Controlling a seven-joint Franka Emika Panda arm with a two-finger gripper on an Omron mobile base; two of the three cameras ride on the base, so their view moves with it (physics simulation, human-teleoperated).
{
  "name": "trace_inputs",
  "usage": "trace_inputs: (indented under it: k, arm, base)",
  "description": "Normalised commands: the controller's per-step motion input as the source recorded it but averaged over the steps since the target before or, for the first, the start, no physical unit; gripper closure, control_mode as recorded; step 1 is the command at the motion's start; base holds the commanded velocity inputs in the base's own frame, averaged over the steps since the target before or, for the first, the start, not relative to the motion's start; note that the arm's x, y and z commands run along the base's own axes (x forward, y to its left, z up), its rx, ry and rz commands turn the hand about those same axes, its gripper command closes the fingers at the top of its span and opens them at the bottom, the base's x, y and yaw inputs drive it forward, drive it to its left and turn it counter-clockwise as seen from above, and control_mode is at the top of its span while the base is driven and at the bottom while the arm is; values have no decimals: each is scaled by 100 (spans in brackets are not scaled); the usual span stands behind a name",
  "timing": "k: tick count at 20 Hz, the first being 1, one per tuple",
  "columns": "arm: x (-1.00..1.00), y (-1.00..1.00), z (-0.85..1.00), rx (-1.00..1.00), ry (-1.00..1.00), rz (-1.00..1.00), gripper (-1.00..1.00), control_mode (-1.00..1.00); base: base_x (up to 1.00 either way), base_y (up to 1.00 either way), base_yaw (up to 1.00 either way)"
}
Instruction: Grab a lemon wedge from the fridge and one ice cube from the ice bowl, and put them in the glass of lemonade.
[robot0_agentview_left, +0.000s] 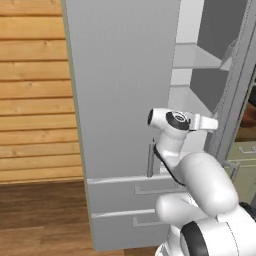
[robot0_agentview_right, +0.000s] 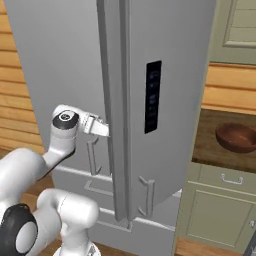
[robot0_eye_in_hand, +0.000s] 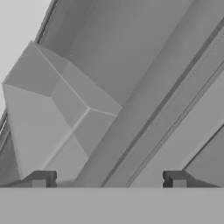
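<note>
The fridge is light grey; its left door is closed and its right door is swung partly open toward me. My hand reaches past that door's edge into the fridge at the height of the lower shelves. In the hand view my gripper is open, its fingertips far apart with nothing between them, facing plain grey fridge panels. The reddish-brown ice bowl sits on the counter to the right of the fridge. The lemon wedge, the ice cube and the glass of lemonade are out of view.
The open door with its black display strip stands between my arm and the dark wooden counter. Beige cabinets sit under that counter. Two fridge drawers lie below my arm. A wood-plank wall is on the left.
</note>
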Motion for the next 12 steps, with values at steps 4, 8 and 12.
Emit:
trace_inputs:
  k: [4, 8, 12]
  arm:
    - [-86, -100, -8, 0, 0, -13, -100, -100]
    - [-59, -100, -1, 4, 0, -8, -100, -100]
    - [-96, 2, 29, 13, 0, 18, -100, -100]
  base:
    - [0, 0, 0]
    - [0, 0, 0]
    - [0, 0, 0]
